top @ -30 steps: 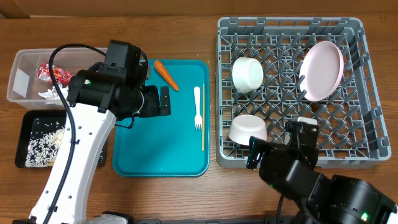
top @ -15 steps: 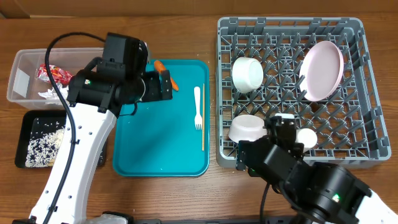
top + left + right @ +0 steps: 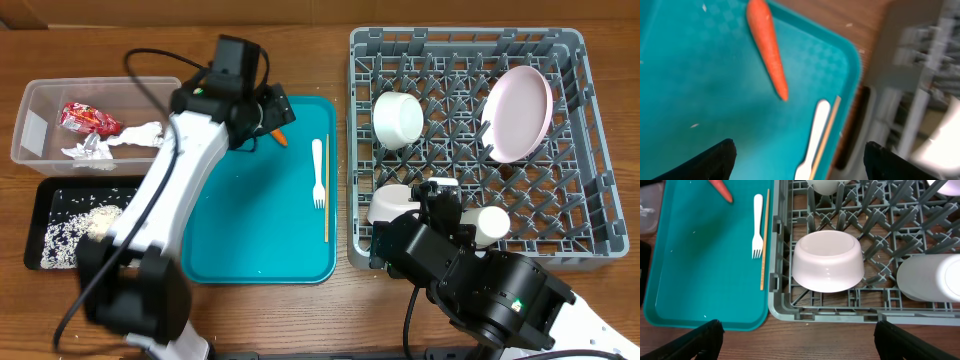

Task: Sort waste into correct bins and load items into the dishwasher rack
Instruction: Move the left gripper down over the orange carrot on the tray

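Observation:
An orange carrot (image 3: 767,42) lies at the back of the teal tray (image 3: 240,230), and its tip (image 3: 282,137) shows beside my left gripper (image 3: 268,116). That left gripper (image 3: 799,145) hovers open just short of the carrot, with nothing between its fingers (image 3: 710,162). A white fork (image 3: 318,172) and a chopstick (image 3: 326,195) lie on the tray's right side. The grey rack (image 3: 570,240) holds two bowls (image 3: 397,118) (image 3: 829,260), a pale-pink plate (image 3: 517,113) and a cup (image 3: 930,277). My right gripper (image 3: 799,325) stands open and empty over the front of the rack.
The clear tub (image 3: 35,105) at the left holds a red wrapper (image 3: 90,118) and a white napkin (image 3: 115,140). In front of it the black tray (image 3: 50,190) holds rice (image 3: 75,235). The right arm's body (image 3: 480,290) covers the rack's front edge.
My left arm has swung from the tray's left side to the back, over the carrot, its jaws narrowing slightly. The right arm has shifted left, uncovering the cup in the rack.

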### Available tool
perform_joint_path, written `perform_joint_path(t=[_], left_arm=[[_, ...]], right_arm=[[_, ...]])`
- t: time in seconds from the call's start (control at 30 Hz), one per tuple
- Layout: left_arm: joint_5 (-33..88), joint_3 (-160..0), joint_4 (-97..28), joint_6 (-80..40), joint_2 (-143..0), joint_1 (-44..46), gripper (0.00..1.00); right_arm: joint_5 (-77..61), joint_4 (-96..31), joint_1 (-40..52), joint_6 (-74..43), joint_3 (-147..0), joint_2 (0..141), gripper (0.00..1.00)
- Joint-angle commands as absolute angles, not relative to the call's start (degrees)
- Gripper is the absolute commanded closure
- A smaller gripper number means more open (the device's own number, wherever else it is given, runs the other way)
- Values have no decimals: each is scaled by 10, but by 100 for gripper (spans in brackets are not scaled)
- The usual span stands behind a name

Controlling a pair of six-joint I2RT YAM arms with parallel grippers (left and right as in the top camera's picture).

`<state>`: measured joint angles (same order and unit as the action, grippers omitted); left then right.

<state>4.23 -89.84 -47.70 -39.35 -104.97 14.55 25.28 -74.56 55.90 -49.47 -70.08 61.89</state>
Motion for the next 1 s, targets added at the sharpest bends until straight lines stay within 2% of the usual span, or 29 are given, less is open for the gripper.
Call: perform_joint_path(t=[0.0, 0.47, 0.97], left_arm=[[40, -946, -472, -443, -1117, 147, 16], [18, -969, -397, -517, -1250, 140, 16], [-40, -969, -393, -515, -1279, 132, 21]], right_arm=[[252, -744, 557, -493, -713, 616, 0], [252, -758, 557, -492, -713, 616, 0], [254, -754, 557, -493, -705, 619, 0]])
